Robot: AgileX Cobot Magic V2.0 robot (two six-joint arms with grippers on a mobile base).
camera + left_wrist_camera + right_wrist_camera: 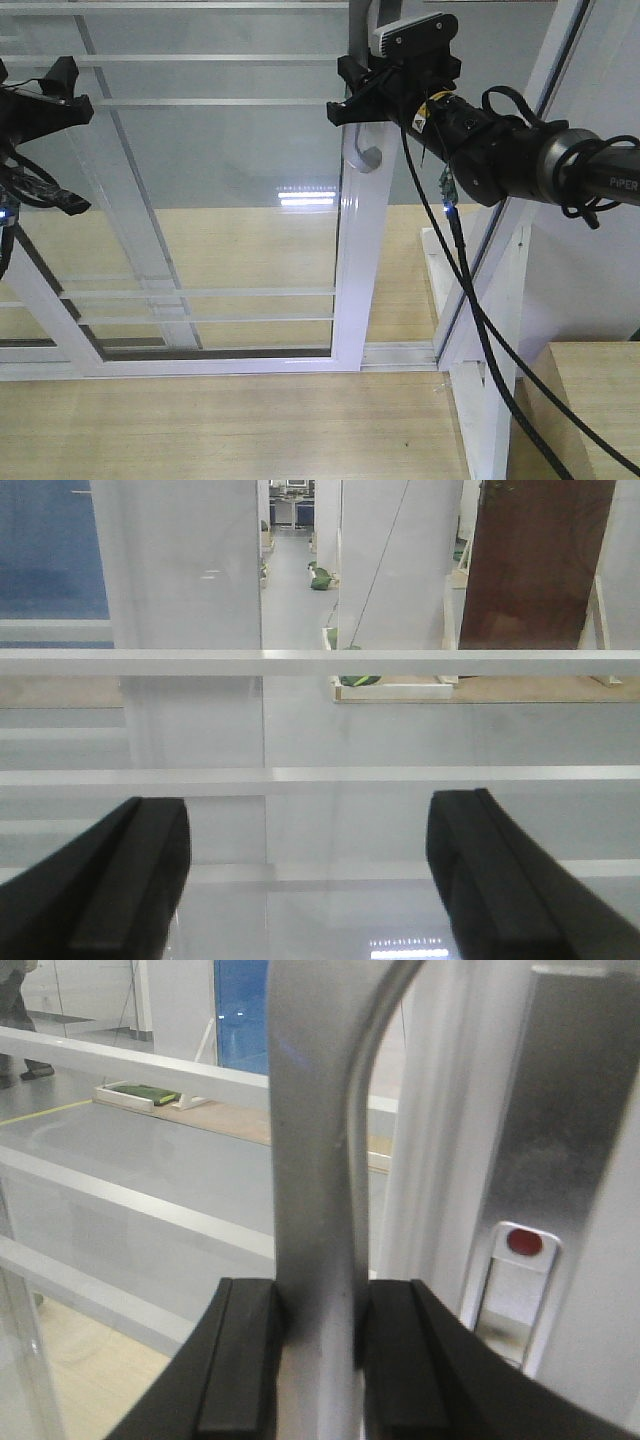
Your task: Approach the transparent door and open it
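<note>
Gripping the curved grey pull handle (315, 1160), our R gripper (315, 1360) has both black fingers (240, 1370) pressed against its flat sides, clamped on it. Our L gripper (310, 880) is spread wide w/ nothing btwn its fingers, just in front of the glass.

The transparent door (355, 270) stands upright facing us, long axis vert. Its handle stile is at the right edge in the front view, w/ the handle running up-down along that stile. Thin white horiz. bars (200, 293) cross the pane. The door's bottom sits in a floor track (400, 352).

A black cable (475, 330) hangs from the R arm across a slanted white frame post (520, 260) just right of the door. A light wood surface (600, 400) sits at lower right.

Behind the glass, a second white-framed panel (135, 190) shows at a slant. Farther off thru the glass are a brown panel (535, 560) and a blue panel (50, 540).

Door top is cut off. The handle's upper end is cut off by the top of the front view. A red dot (523, 1242) on a metal plate (520, 1300) beside the handle is blurred; we can't tell what it is.
</note>
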